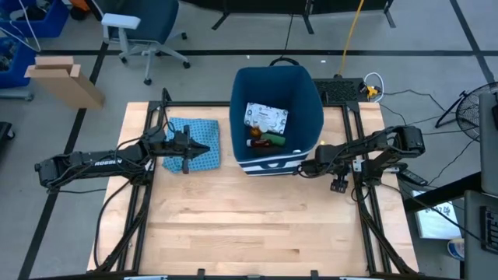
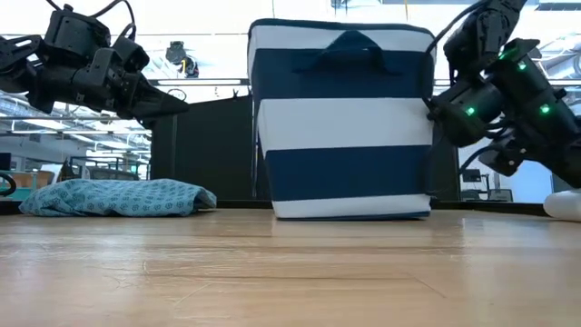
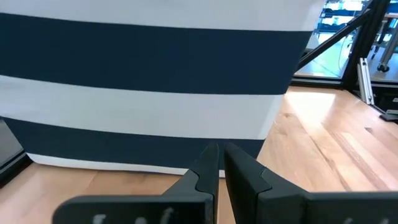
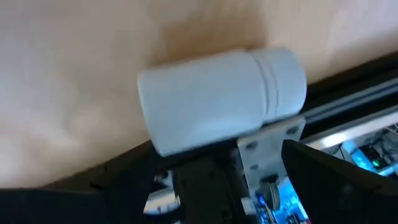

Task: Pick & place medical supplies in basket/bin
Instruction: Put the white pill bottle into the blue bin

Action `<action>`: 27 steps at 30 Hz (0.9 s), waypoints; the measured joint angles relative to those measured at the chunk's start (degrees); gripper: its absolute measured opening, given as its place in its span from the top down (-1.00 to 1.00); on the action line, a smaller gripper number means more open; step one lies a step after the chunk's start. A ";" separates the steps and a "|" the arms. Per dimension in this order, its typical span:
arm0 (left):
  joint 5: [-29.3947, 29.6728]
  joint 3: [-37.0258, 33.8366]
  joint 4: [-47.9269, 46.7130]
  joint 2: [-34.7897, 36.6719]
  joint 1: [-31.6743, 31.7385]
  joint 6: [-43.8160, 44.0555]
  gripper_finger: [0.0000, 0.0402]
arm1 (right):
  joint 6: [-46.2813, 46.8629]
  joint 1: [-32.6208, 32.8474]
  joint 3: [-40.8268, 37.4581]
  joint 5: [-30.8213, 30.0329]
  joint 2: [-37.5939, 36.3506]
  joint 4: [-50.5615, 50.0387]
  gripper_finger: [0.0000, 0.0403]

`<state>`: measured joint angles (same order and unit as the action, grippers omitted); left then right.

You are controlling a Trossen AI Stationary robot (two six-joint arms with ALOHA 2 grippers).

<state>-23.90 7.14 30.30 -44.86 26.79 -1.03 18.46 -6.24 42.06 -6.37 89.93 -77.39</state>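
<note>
A white bottle point(image 4: 221, 106) lies just ahead of the open right tool point(image 1: 306, 167) beside the striped bin point(image 1: 311, 109); the left tool point(image 1: 204, 148) is clenched, empty.

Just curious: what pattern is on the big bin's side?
Dark-blue and white horizontal stripes on the deep fabric bin; low view shows it best.

bright, even overhead light | soft shadows | right wrist view blurred

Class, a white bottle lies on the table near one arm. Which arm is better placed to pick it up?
Right. The white bottle lies just ahead of the right end effector, while the left end effector hovers over the blue cloth.
</note>
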 joint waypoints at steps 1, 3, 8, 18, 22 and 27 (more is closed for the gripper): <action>0.01 0.00 0.01 -0.01 0.00 -0.03 0.87 | 0.10 -0.04 0.04 -0.45 0.02 0.91 -0.67; 0.02 0.00 0.03 0.00 0.01 -0.14 0.87 | 0.13 -0.06 0.11 -1.15 0.02 3.35 -0.67; 1.30 0.00 0.74 -0.01 0.01 -0.18 0.87 | -0.77 -0.06 0.17 -1.31 0.07 7.58 -0.67; 1.55 0.00 0.79 -0.02 0.00 0.01 0.87 | -4.22 -0.09 0.15 -3.81 0.09 12.58 -0.59; 1.54 0.00 0.74 0.00 0.00 0.01 0.87 | -5.22 -0.09 0.15 -3.05 0.09 12.90 -0.42; 1.53 0.00 0.72 -0.02 0.00 -0.01 0.87 | -5.00 -0.05 0.15 -4.04 0.11 12.97 -0.10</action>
<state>-22.37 7.14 31.03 -44.88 26.79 -1.04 13.46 -6.29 42.22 -10.41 90.04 -64.42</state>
